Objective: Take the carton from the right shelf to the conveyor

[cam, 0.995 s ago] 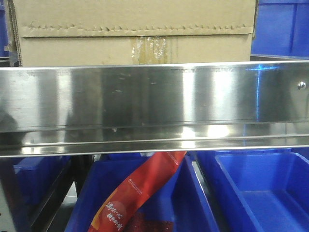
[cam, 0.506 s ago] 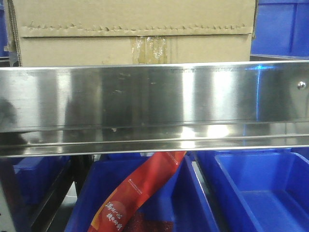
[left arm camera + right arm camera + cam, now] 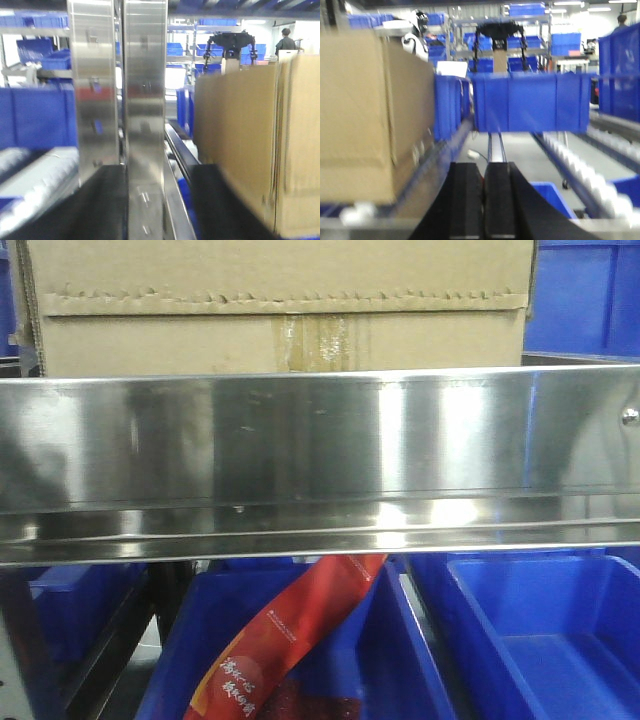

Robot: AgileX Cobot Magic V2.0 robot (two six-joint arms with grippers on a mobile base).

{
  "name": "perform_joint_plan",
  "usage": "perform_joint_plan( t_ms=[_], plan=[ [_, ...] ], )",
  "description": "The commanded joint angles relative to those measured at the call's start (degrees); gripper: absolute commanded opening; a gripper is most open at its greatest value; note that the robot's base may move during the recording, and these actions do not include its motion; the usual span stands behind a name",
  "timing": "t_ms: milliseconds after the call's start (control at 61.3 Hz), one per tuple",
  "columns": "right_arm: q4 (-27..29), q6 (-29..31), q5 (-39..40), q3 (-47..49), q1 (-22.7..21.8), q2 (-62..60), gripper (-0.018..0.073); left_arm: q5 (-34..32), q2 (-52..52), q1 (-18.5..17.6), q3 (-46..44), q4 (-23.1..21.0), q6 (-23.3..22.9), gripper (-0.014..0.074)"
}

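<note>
Little has changed: the shelf [image 3: 320, 440] drifts slightly rightward. The carton [image 3: 280, 335] sits right of the left gripper's [image 3: 160, 207] spread fingers and left of the right gripper's [image 3: 483, 200] closed pair, ungrasped.

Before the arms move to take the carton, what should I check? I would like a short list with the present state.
1. Carton on the right shelf, behind its steel rail: ok.
2. Left gripper open: ok, fingers apart.
3. Right gripper open: not ok, pads pressed together.
4. Carton held by a gripper: not ok, neither closes on it.
5. Conveyor free: cannot tell from these views.
6. Wrist views sharp: not ok, blurred.
</note>
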State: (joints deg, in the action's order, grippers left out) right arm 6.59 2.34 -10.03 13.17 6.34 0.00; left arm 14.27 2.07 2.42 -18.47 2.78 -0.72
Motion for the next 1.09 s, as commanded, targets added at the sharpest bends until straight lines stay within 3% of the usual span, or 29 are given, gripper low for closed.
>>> perform_joint_plan(
  t_ms=[0,49,163,228,473,685,750,913,1077],
  plan=[
    [0.28,0.19,-3.47,5.66,0.06,0.00,0.0083,4.29,3.06,-0.37,-6.14,1.04,0.72,0.0372],
    [0.28,0.19,-4.35,8.27,0.06,0.73,0.0177,6.13,4.97,-0.37,-8.65,1.04,0.72,0.0396],
    [0.28,0.19,-4.80,12.63,0.06,4.16,0.0489,9.38,10.40,-1.51,-15.16,-0.29,0.72,0.0426],
    [0.28,0.19,-4.86,13.72,0.06,6.12,0.0580,11.69,13.58,-2.56,-18.66,-0.44,0.72,0.0435],
    [0.17,0.19,-4.06,16.99,0.06,12.63,0.0569,17.78,27.19,-16.10,-30.70,-1.32,0.72,0.0435],
    [0.17,1.98,-12.48,29.72,0.80,24.98,0.0569,20.70,42.43,-28.98,-41.85,-0.90,0.72,0.0435],
    [0.30,4.11,-15.41,35.15,2.32,30.42,0.0569,21.36,47.06,-31.10,-45.70,-0.90,0.72,0.0435],
    [0.30,4.91,-23.96,50.31,7.26,44.68,0.0569,23.64,58.50,-31.18,-57.25,-0.90,-0.59,0.0435],
    [0.30,4.91,-38.50,69.82,9.46,59.96,0.0569,35.48,69.19,-27.50,-72.06,-0.18,-10.02,0.0435]
  ],
)
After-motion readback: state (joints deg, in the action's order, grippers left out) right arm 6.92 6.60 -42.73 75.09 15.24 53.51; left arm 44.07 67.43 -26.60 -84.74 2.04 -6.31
